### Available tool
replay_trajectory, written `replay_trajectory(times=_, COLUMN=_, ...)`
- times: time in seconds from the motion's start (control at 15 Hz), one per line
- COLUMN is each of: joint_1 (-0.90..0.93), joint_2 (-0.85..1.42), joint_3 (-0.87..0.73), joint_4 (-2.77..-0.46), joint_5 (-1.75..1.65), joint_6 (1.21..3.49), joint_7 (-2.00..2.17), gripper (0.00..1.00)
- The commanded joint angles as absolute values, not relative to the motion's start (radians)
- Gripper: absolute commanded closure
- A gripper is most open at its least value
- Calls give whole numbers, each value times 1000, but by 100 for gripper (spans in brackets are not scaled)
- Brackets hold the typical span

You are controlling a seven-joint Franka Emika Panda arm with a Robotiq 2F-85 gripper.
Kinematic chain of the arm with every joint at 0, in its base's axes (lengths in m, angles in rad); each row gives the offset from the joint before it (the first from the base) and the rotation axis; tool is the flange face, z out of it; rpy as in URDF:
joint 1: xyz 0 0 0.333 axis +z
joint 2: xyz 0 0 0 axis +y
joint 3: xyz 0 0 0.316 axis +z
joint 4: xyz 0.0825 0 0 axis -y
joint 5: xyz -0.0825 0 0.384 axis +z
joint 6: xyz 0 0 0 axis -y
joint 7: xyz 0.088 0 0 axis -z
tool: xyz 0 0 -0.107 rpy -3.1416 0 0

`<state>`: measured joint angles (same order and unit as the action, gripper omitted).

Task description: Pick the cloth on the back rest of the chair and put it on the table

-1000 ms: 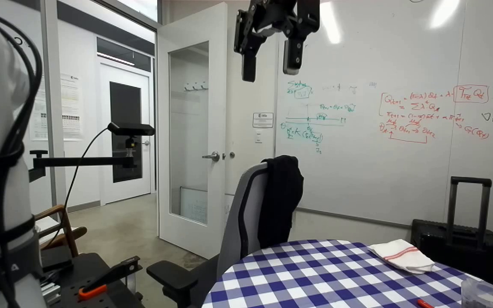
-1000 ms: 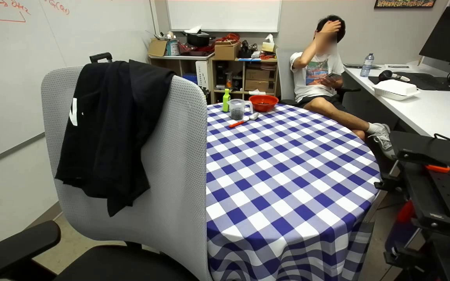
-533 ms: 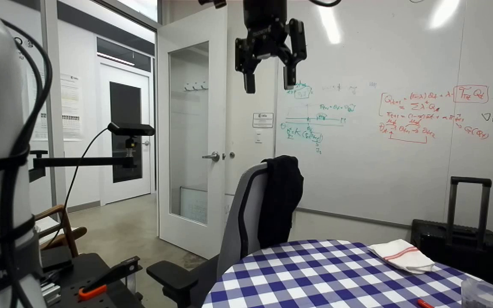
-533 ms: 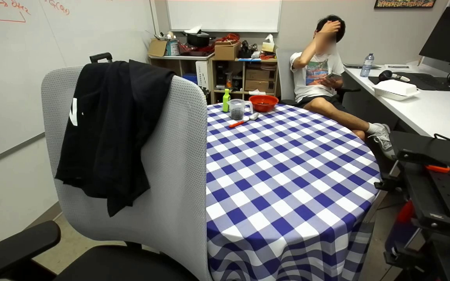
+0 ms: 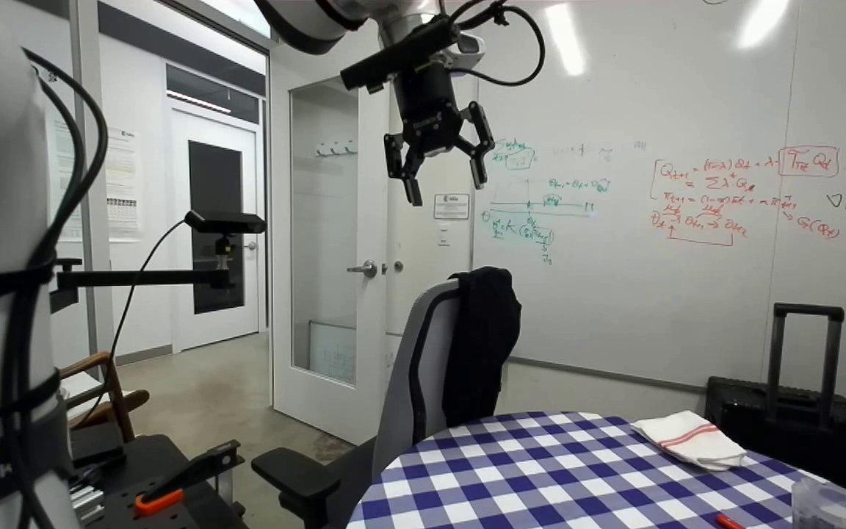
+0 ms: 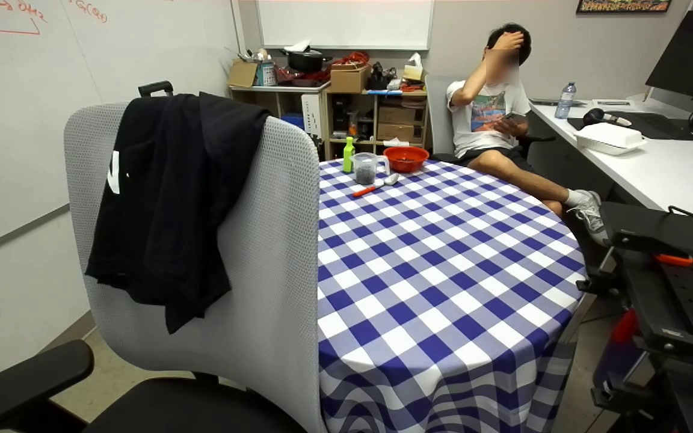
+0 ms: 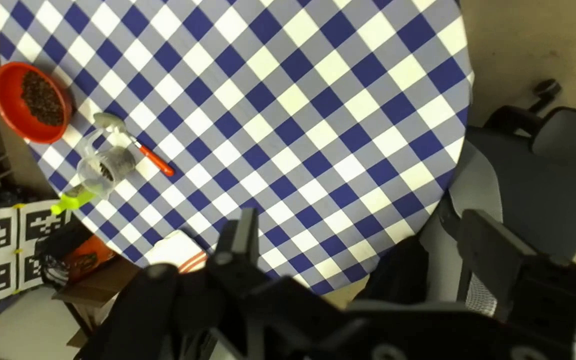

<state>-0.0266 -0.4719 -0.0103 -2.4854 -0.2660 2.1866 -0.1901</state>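
The dark cloth (image 5: 483, 345) hangs over the top of the chair's grey back rest (image 5: 410, 367). In an exterior view the cloth (image 6: 166, 198) drapes down the back rest (image 6: 274, 258), with a white mark at its left edge. The round table (image 6: 443, 258) with the blue-and-white checked tablecloth stands against the chair. My gripper (image 5: 446, 187) is open and empty, in the air well above the back rest and cloth. In the wrist view the cloth (image 7: 400, 265) shows below, between the open fingers (image 7: 363, 222), partly hidden by the gripper body.
A folded white towel with red stripes (image 5: 691, 439) lies on the table. A red bowl (image 6: 405, 159), clear jug (image 6: 364, 169), green bottle (image 6: 348, 155) and red-handled spoon (image 6: 376, 185) stand at its far side. A black suitcase (image 5: 790, 419) is by the whiteboard. A person (image 6: 497, 114) sits beyond the table.
In an exterior view my gripper has come down and slightly left, and tilted a little, with more of the arm now showing. It stays open. The cloth, chair and table have not moved.
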Motion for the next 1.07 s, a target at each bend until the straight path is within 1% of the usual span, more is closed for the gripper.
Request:
replay_trajectory(times=0.0, joint_1=-50, joint_2=-425, joint_3=28, joint_4=-2445, joint_5=-392, joint_6=2339, joint_7=-129, gripper=0)
replay_trajectory(times=0.2, joint_1=-88, joint_2=-406, joint_3=5, joint_4=-2441, joint_5=-391, joint_6=2487, joint_7=-29, gripper=0)
replay_trajectory(times=0.27, joint_1=-61, joint_2=-430, joint_3=15, joint_4=-2458, joint_5=-373, joint_6=2423, joint_7=-86, gripper=0)
replay_trajectory(times=0.4, joint_1=-84, joint_2=-422, joint_3=7, joint_4=-2455, joint_5=-373, joint_6=2463, joint_7=-63, gripper=0)
replay_trajectory(times=0.73, joint_1=-95, joint_2=-432, joint_3=14, joint_4=-2461, joint_5=-393, joint_6=2470, joint_7=-53, gripper=0)
replay_trajectory(times=1.0, joint_1=-82, joint_2=-352, joint_3=40, joint_4=-2419, joint_5=-432, joint_6=2544, joint_7=-60, gripper=0)
